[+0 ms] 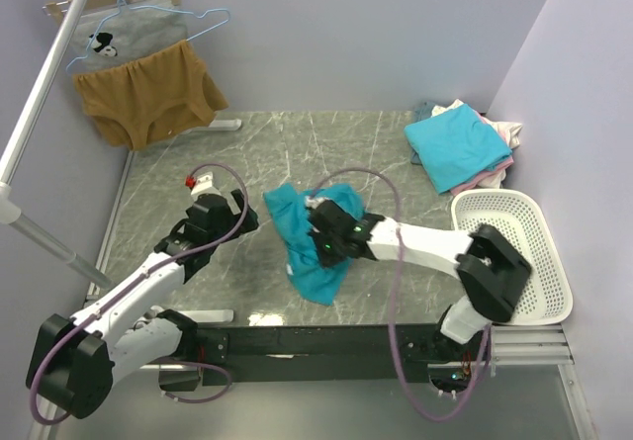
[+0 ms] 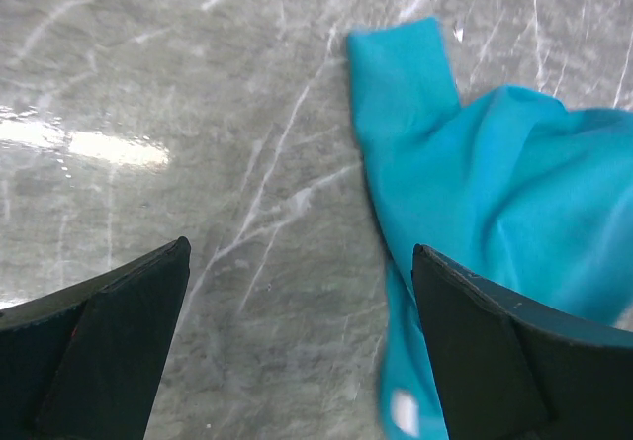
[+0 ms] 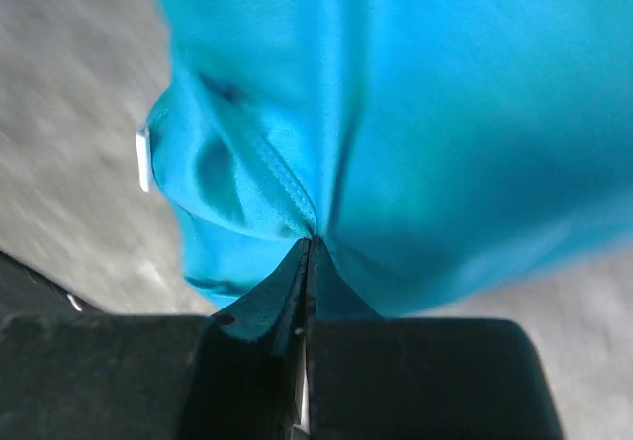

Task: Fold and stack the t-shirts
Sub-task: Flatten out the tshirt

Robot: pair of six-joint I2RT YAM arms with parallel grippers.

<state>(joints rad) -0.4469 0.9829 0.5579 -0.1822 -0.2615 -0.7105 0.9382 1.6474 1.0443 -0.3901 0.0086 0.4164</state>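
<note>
Top external: right arm [image 1: 425, 242] reaches leftward, right gripper [image 1: 318, 215] clamping teal t-shirt [image 1: 297, 224]; left gripper [image 1: 240, 211] gapes nearby

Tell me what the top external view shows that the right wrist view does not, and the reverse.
Only the top external view: the left gripper beside the teal shirt, the folded shirt pile at the far right, the white basket, and the brown garment on a hanger. Only the right wrist view: that the right gripper is shut on a fold of cloth, and a small white tag. Both: the teal shirt and the marble table.
</note>
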